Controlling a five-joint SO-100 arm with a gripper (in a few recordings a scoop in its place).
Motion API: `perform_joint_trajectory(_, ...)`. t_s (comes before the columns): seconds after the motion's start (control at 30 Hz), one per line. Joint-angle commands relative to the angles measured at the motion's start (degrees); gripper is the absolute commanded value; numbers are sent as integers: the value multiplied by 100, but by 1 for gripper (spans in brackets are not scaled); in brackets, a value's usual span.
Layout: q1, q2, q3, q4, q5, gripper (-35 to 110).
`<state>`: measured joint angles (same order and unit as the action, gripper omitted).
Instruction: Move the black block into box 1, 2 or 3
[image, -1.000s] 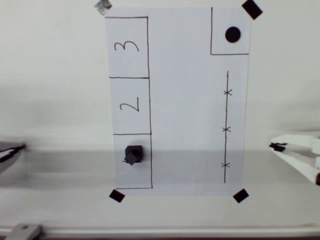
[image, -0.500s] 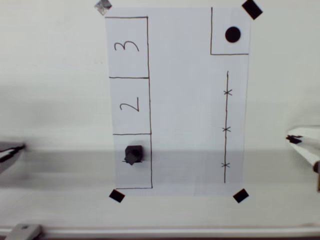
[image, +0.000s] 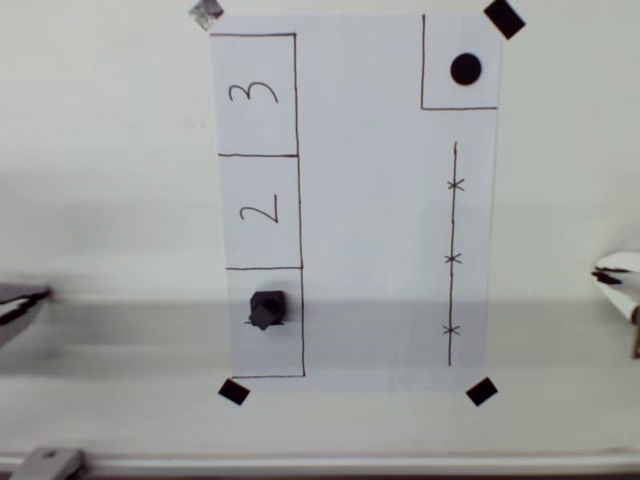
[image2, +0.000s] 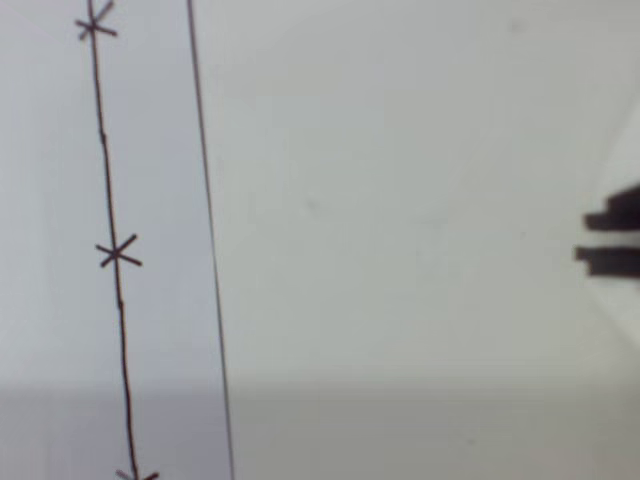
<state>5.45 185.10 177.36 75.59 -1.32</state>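
The black block (image: 268, 309) is a small matte cube that rests inside the lowest drawn rectangle, box 1 (image: 281, 351), covering its digit. Above it on the white paper are the rectangles marked 2 (image: 260, 212) and 3 (image: 253, 95). My white gripper (image: 615, 276) shows only as a tip at the right edge of the overhead view, far from the block and off the paper. In the wrist view its dark fingertips (image2: 612, 215) sit close together at the right edge with nothing between them, over bare table.
A drawn line with crosses (image: 453, 258) runs down the paper's right side and shows in the wrist view (image2: 117, 255). A square with a black dot (image: 465, 69) is at top right. Black tape squares (image: 481, 391) hold three corners, silvery tape the top-left one. A grey object (image: 20, 303) pokes in at left.
The gripper has pulled back to the right, from beside the paper to the picture's edge. The black block has stayed in place.
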Motion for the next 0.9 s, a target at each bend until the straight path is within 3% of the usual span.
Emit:
perform_joint_trajectory(0.0, 44, 9, 62, 123, -18, 0)
perform_joint_trajectory(0.87, -44, 9, 62, 123, 0, 2)
